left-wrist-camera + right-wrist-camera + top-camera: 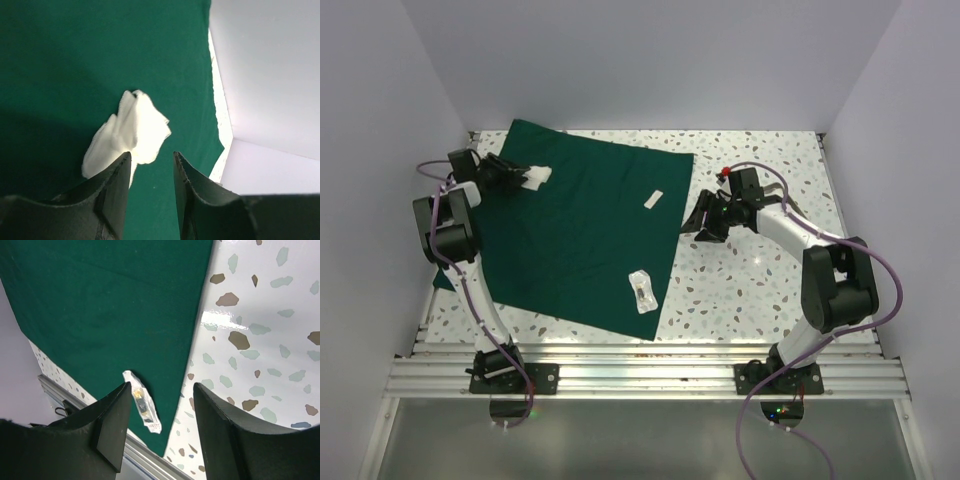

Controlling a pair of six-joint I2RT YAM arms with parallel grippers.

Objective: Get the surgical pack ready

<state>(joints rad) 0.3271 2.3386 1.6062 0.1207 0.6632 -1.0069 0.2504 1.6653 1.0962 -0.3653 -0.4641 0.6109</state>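
On the left, the left gripper [508, 173] is at the far left corner of the surgical pack [580, 230], the big green cloth lying flat on the desk [750, 290]. Its fingers are a little apart and hold nothing. A soft white pad [536, 177] lies on the cloth just in front of them. I think the pad is put there so it can go inside the pack. Near the right edge of the cloth lies a small white strip [654, 199]. Near the front edge lies a clear packet [642, 290]. On the right, the right gripper [705, 224] hangs just beside the cloth's right edge, with its fingers wide apart and empty. I think it is there so it can lift that edge and fold it over.
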